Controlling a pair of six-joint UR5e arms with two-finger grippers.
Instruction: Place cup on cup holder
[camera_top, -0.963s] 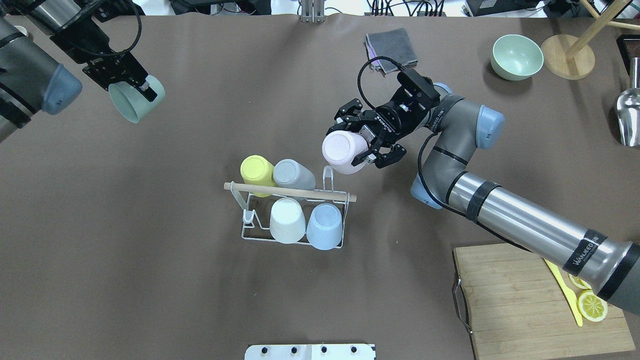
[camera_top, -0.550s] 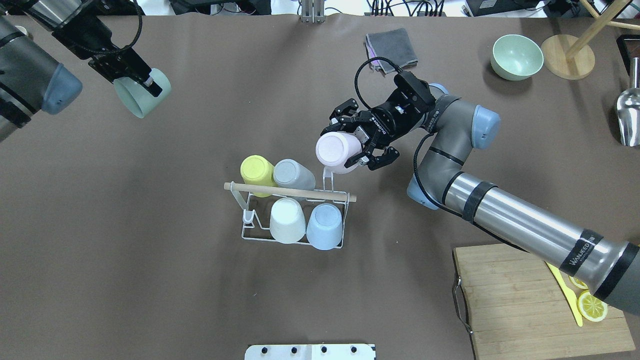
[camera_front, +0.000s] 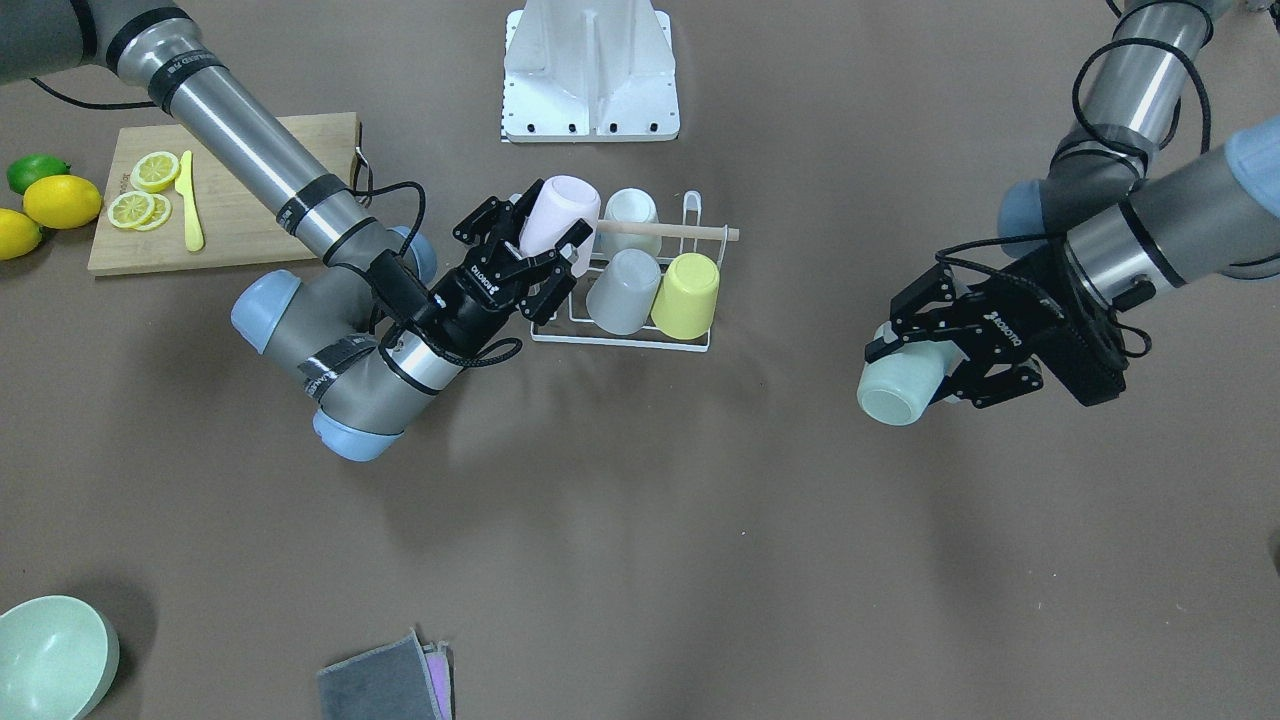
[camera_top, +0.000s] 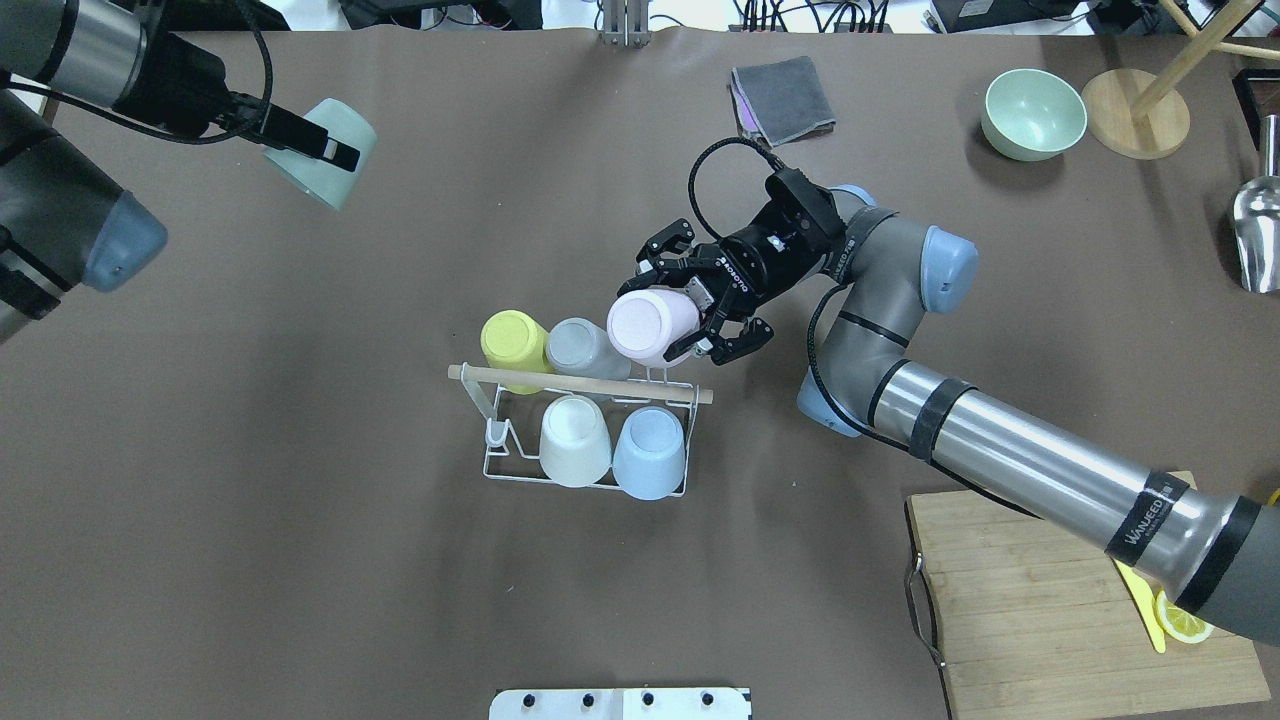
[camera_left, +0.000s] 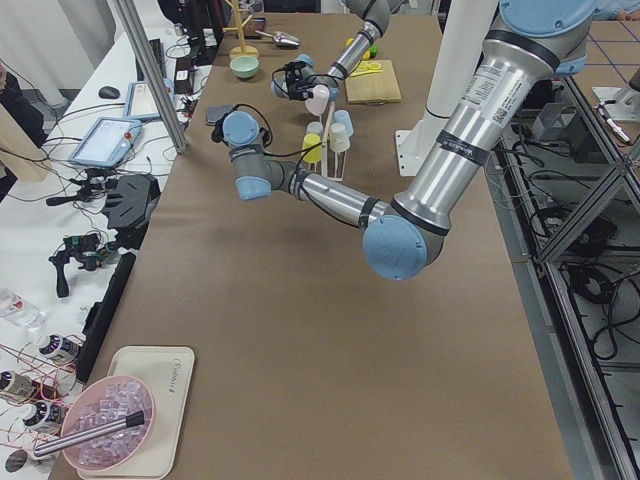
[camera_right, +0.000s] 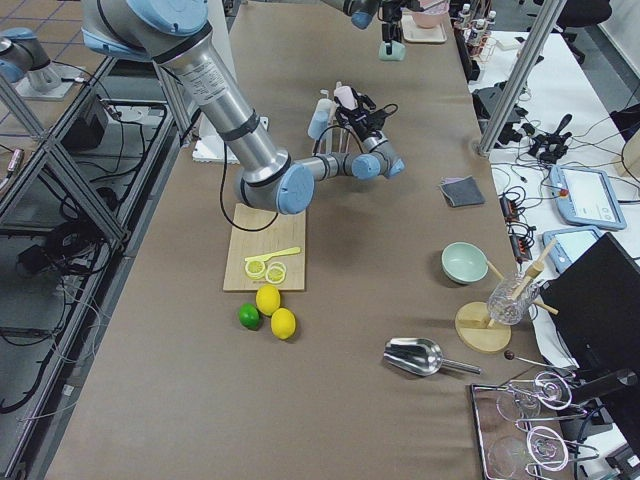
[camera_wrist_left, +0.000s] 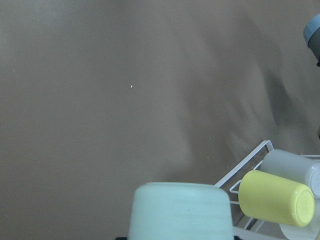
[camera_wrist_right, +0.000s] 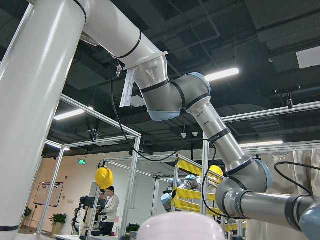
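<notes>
Left claw (camera_front: 918, 372): it is closed on the mint cup (camera_top: 352, 128) and holds it in the air over the far left part of the desk (camera_top: 300, 560). The cup lies on its side and is well apart from the holder.
Holder (camera_top: 495, 432): a white wire rack that stands near the middle of the desk. The wooden rod (camera_top: 560, 379) goes across its top. At the near left corner one prong stands bare.
Far row: the yellow cup (camera_top: 512, 341) and the grey cup (camera_top: 580, 348) sit upside down, tilted, and touch each other.
Near row: the white cup (camera_top: 574, 440) and the blue cup (camera_top: 648, 452) sit upside down, side by side.
Pink cup (camera_top: 640, 322): it is upside down and tilted, just beside the grey cup, over the far right corner of the holder. I cannot tell if it already rests on a prong.
Right claw (camera_top: 672, 318): its fingers are closed on the sides of the pink cup, and the arm reaches in from the right.
Cloth (camera_top: 785, 95): grey, folded, at the far edge of the desk.
Bowl (camera_top: 1033, 112): pale green, at the far right.
Board (camera_top: 1040, 610): wooden, at the near right corner, with a lemon slice (camera_top: 1185, 615) on it.
</notes>
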